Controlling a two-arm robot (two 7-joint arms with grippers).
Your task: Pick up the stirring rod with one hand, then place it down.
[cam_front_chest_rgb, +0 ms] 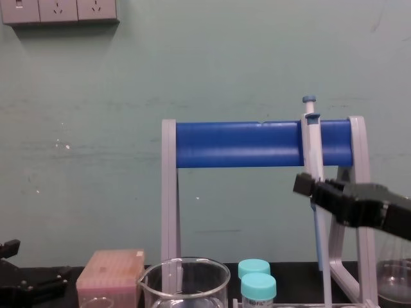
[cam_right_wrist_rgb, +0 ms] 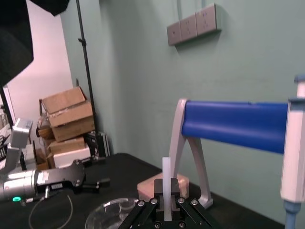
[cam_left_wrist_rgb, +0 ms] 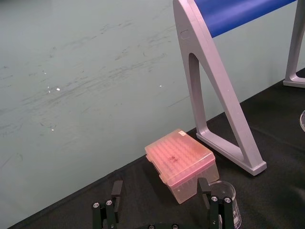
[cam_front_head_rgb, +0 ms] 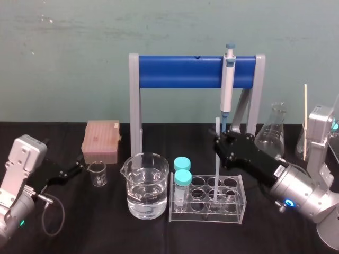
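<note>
1. On the right side of the black desk (cam_front_head_rgb: pixel 106 227), the right gripper (cam_front_head_rgb: pixel 218 140) is shut tight on the rod (cam_front_head_rgb: pixel 216 169).
2. The rod stands straight up. The gripper holds it near its top, and a short bit of the rod pokes out above the fingers (cam_right_wrist_rgb: pixel 175 188).
3. The low end of the rod is down in a middle hole of the clear rack (cam_front_head_rgb: pixel 241 203). I cannot tell if it touches the bottom.
4. The right arm reaches in from the right, over the back of the rack.
5. Two tubes (cam_front_head_rgb: pixel 183 182) with blue-green caps stand at the left end of the rack, well apart from the rod.
6. A big beaker (cam_front_head_rgb: pixel 146 185) with clear liquid in it stands just beside the rack, on its left.
7. Behind the rack is a stand (cam_front_head_rgb: pixel 180 71) with a blue bar. A pipette (cam_front_head_rgb: pixel 228 79) hangs from the bar, just behind and above the rod.
8. A glass flask (cam_front_head_rgb: pixel 271 129) stands at the back right, behind the right arm.
9. The left gripper (cam_front_head_rgb: pixel 79 168) rests low at the left of the desk. Its fingers (cam_left_wrist_rgb: pixel 116 191) are spread open and hold nothing.
10. A small beaker (cam_front_head_rgb: pixel 97 173) is just beside the left gripper, and a pink box (cam_front_head_rgb: pixel 100 140) lies behind that beaker.
</note>
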